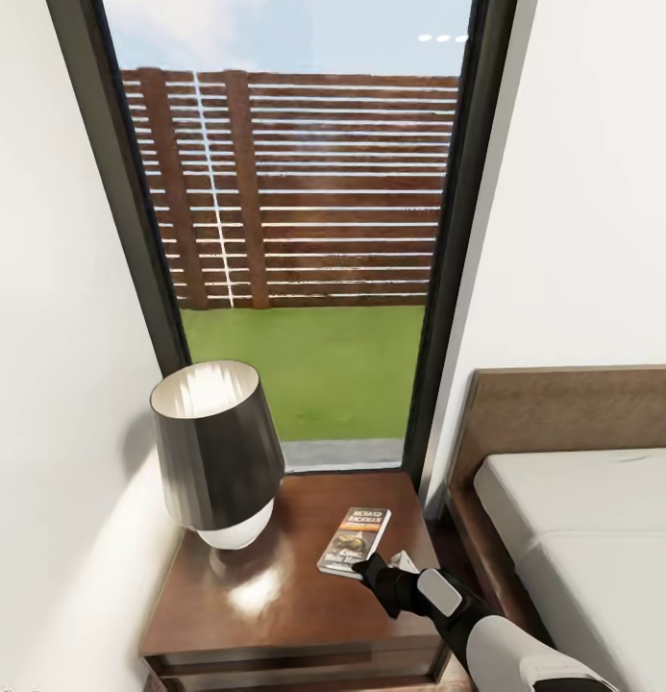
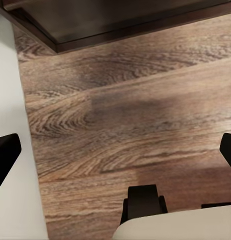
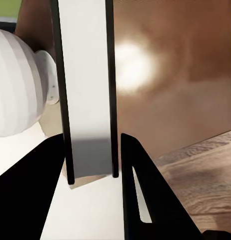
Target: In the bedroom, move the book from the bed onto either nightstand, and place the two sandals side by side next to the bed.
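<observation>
The book [image 1: 354, 541] lay over the top of the nightstand [image 1: 275, 615], toward its right half, its long axis running away from the robot toward the window [image 1: 304, 240] and leaning slightly right. Its near short edge was caught in the right hand [image 1: 376, 570], whose two fingers [image 3: 145, 195] were clenched on that edge, one on each side of the thin spine, as the right wrist view showed. Whether the far end rested on the wood or hung just above it could not be told.

The book lay directly ahead of the right hand, along the line of the forearm, so the pending release appeared to need only an opening of the fingers and a straight pull back toward the robot. A lamp [image 1: 220, 452] with a dark shade and white base stood on the left half of the nightstand, near the book but apart from it. The bed [image 1: 582, 519] lay to the right of the nightstand, its headboard against the wall.

The left hand [image 2: 115, 150] hung released over the plank floor [image 2: 135, 110], well away from the book. The right arm was plainly the nearer.
</observation>
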You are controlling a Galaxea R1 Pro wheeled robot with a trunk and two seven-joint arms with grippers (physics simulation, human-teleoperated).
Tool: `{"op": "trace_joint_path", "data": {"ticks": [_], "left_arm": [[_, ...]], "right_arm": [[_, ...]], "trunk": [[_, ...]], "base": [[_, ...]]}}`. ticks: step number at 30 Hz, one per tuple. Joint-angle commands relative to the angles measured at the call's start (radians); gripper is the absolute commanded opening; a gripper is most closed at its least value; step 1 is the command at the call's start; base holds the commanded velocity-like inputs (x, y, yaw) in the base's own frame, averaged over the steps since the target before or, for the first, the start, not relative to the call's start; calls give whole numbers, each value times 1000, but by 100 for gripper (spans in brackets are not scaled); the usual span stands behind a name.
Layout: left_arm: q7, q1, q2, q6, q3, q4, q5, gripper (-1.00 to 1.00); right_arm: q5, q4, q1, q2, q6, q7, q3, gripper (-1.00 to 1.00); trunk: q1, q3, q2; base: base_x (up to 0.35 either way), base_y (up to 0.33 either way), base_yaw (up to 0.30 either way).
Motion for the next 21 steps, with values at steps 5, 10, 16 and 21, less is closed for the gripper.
{"op": "trace_joint_path", "data": {"ticks": [5,10,16,21], "left_arm": [[4,-1,1,-3,-9,0,10,100],[4,-1,1,-3,-9,-1,10,100],[4,-1,1,-3,-9,-1,10,100],[4,-1,1,-3,-9,-2,10,100]], "right_arm": [[-7,0,0,0,3,-2,0,-100],[-8,-1,-1,0,3,-19,0,-100],[-9,-1,-1,0,3,-37,0,-100],[-10,-2,-1,0,3,-43,0,-100]], "trunk": [[19,-17,-36],[19,-17,-36],[19,-17,-36],[31,-26,-57]], "base": [[0,0,0],[0,0,0],[0,0,0],[0,0,0]]}}
